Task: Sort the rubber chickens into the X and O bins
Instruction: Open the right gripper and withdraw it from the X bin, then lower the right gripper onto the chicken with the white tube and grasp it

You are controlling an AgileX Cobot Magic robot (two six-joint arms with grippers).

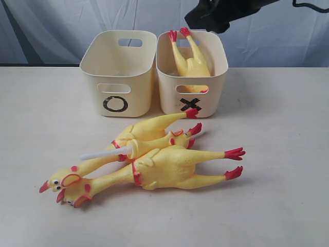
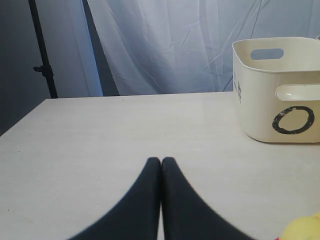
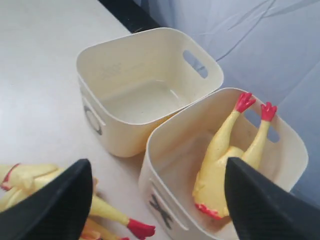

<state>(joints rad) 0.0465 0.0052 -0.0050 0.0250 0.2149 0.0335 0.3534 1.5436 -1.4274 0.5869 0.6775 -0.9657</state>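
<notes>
Three rubber chickens lie piled on the table: the front one (image 1: 169, 167), one behind it (image 1: 149, 146) and the rear one (image 1: 149, 128). Two heads point to the front left, the middle one's to the right. A further chicken (image 1: 191, 63) (image 3: 222, 160) stands head down in the X bin (image 1: 169, 92) (image 3: 165, 145), red feet up. Beside it the O bin (image 1: 103, 77) (image 3: 125, 55) (image 2: 265, 110) holds nothing. My right gripper (image 3: 156, 162) hangs open above the X bin's front rim, holding nothing. My left gripper (image 2: 161, 161) is shut and holds nothing, well above table height, pointing nearly level.
A white tube (image 1: 97, 153) sticks out of the chicken pile toward the left. The right arm's dark body (image 1: 216, 15) shows above the X bin. A pale curtain (image 1: 267, 36) hangs behind the table, and a black stand pole (image 2: 42, 50) rises past the far left edge.
</notes>
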